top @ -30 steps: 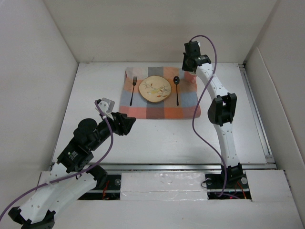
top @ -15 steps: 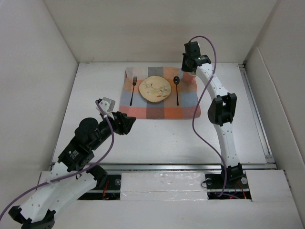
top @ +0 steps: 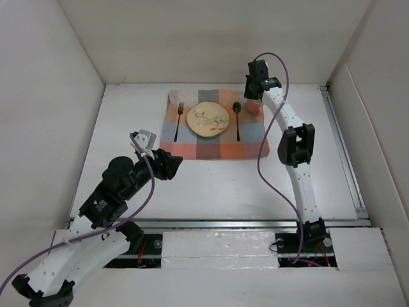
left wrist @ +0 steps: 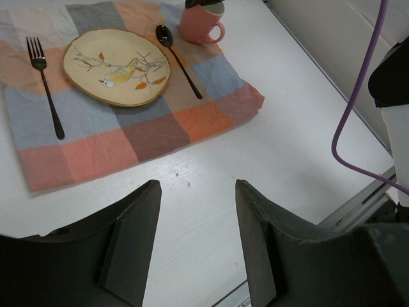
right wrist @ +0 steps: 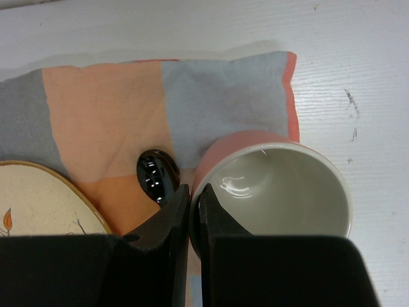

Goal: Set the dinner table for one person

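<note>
The white dinner table [top: 223,185] carries an orange, blue and grey checkered cloth [top: 217,147]. On the cloth lie a yellow bird-patterned plate [top: 208,119], a black fork [top: 179,114] to its left and a black spoon [top: 237,118] to its right. My right gripper [right wrist: 193,192] is shut on the rim of a pink mug [right wrist: 275,192], one finger inside and one outside. The mug stands upright at the cloth's far right corner [left wrist: 199,25], beside the spoon's bowl [right wrist: 156,174]. My left gripper [left wrist: 198,185] is open and empty over bare table, near the cloth's front edge.
White walls close in the table on the left, back and right. A metal rail [top: 345,160] runs along the right side and another along the near edge. The right arm's purple cable [left wrist: 358,96] hangs at the right of the left wrist view.
My right gripper has come down slightly. My left arm has edged a little forward.
</note>
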### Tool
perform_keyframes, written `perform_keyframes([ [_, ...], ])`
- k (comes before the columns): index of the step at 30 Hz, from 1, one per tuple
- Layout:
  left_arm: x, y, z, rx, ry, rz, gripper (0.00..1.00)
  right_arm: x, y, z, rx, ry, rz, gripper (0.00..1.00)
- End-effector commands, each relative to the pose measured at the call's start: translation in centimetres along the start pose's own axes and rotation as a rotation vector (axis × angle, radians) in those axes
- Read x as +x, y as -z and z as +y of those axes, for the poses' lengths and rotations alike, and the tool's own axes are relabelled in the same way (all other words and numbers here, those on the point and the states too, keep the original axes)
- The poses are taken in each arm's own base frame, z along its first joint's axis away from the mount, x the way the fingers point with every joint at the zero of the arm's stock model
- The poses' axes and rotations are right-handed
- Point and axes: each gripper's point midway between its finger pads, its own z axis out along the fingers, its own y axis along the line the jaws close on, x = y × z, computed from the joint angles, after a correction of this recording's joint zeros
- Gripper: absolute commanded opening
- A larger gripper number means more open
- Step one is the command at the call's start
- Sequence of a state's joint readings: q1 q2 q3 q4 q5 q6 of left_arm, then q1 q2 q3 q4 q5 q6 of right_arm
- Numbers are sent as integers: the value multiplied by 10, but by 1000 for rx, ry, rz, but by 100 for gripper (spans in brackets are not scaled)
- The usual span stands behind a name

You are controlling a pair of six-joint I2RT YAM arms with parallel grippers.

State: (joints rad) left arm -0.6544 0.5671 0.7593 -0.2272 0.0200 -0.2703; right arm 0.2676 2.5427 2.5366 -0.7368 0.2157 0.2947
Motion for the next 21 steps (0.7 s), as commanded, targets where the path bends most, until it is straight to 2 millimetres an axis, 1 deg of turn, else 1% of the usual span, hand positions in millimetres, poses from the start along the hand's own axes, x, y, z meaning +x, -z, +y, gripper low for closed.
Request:
perform_keyframes([
  [1,-9,-3,-2,6,-11,-36,47,-44,5,6,-39,-34,-144,0],
  [3,-9,-4,0,0,-9,-35,47,-45,4,8,-48,-39,-147,1],
  [4,-8,-4,0,1,-9,-33,47,-45,3,9,-49,-44,-149,3],
  [5,-10,-4,2,-2,-7,-39,47,-44,3,9,-50,-47,-149,10],
  [7,-9,-5,3,-3,-8,-36,47,-46,2,10,-55,-51,-156,17],
  [8,-9,-5,3,-4,-8,-33,47,-50,3,5,-52,-57,-163,25],
  [10,-8,-6,4,-7,-9,-29,47,-53,5,6,-57,-60,-170,33],
  [11,-8,-6,3,-7,-8,-29,47,-58,10,7,-66,-62,-180,41],
  [12,-8,-6,4,-12,-7,-29,47,-61,13,8,-71,-64,-188,44],
  [14,-9,-6,7,-20,-6,-32,47,-65,18,9,-77,-66,-200,49],
  [15,-8,-7,7,-19,-6,-27,47,-73,25,10,-88,-70,-217,50],
  [17,-8,-8,7,-22,-6,-28,47,-76,31,12,-96,-71,-224,51],
  [18,-7,-8,9,-28,-9,-24,47,-82,38,13,-106,-71,-235,51],
  [19,-7,-9,9,-30,-7,-23,47,-84,39,8,-102,-77,-236,51],
  [21,-6,-9,11,-41,-7,-20,47,-90,48,10,-119,-84,-251,53],
])
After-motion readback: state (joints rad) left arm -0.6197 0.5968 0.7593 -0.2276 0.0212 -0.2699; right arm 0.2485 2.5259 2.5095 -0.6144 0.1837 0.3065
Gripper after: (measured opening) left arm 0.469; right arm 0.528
